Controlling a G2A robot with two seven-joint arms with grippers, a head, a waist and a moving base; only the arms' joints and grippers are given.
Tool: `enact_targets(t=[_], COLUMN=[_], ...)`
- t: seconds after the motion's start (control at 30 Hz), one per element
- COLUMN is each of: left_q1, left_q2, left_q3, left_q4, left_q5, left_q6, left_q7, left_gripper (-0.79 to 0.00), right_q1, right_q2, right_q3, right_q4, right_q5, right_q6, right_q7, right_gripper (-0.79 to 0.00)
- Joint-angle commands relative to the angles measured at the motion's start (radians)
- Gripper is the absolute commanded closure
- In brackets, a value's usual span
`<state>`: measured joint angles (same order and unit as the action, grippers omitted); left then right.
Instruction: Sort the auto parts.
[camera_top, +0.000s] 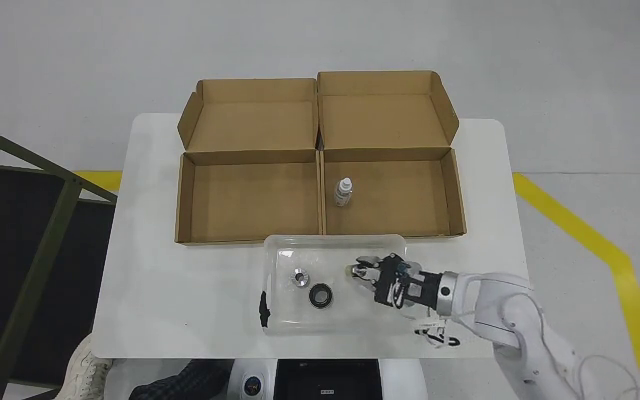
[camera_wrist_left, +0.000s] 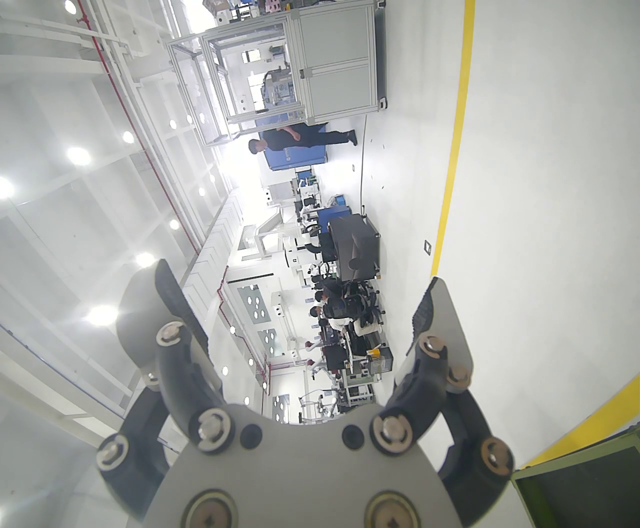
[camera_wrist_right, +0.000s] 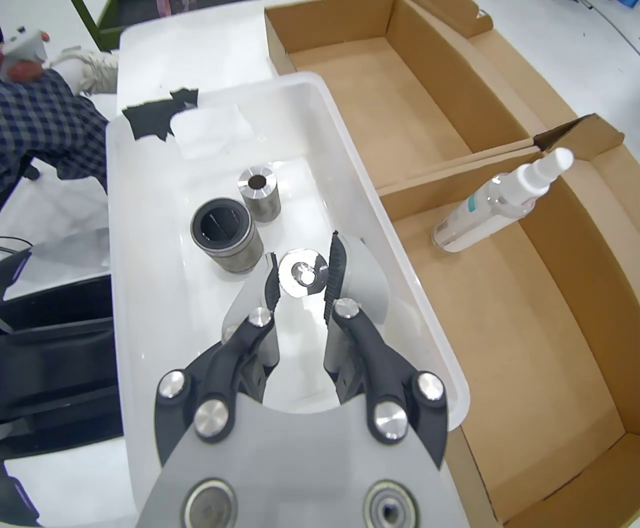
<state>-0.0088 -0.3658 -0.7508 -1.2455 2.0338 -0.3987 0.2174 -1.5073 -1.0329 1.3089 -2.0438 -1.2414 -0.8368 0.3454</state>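
The right end effector (camera_wrist_right: 302, 260) is narrow on a shiny disc (camera_wrist_right: 303, 274) above the clear bin (camera_wrist_right: 165, 300), pinching its rim probably to lift it towards a box (camera_wrist_right: 500, 325), while the left end effector (camera_wrist_left: 299, 272) is wide.

The white bench (camera_top: 150, 280) carries three things. Two open cardboard boxes sit side by side toward 12 o'clock with their lids folded back, touching along their inner walls. The left box (camera_top: 184, 205) is at about 11 o'clock and the right box (camera_top: 456, 195) at about 1 o'clock. A clear plastic tub (camera_top: 335, 238) rests at 6 o'clock, just beside the boxes' near walls.
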Motion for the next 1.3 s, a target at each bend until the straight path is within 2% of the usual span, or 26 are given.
enact_targets(t=[0.0, 0.37, 0.7, 1.27], left_q1=[0.000, 0.000, 0.000, 0.000], left_q2=[0.000, 0.000, 0.000, 0.000], left_q3=[0.000, 0.000, 0.000, 0.000], left_q4=[0.000, 0.000, 0.000, 0.000], left_q5=[0.000, 0.000, 0.000, 0.000], left_q6=[0.000, 0.000, 0.000, 0.000], left_q7=[0.000, 0.000, 0.000, 0.000], left_gripper=[-0.785, -0.785, -0.785, -0.785], right_q1=[0.003, 0.045, 0.067, 0.054], right_q2=[0.000, -0.005, -0.010, -0.019], right_q3=[0.007, 0.009, 0.018, 0.044], right_q4=[0.018, 0.052, 0.014, -0.038], right_q5=[0.035, 0.173, 0.238, 0.250], right_q6=[-0.004, 0.015, 0.059, 0.148], right_q7=[-0.044, -0.195, -0.273, -0.404], right_gripper=[0.000, 0.000, 0.000, 0.000])
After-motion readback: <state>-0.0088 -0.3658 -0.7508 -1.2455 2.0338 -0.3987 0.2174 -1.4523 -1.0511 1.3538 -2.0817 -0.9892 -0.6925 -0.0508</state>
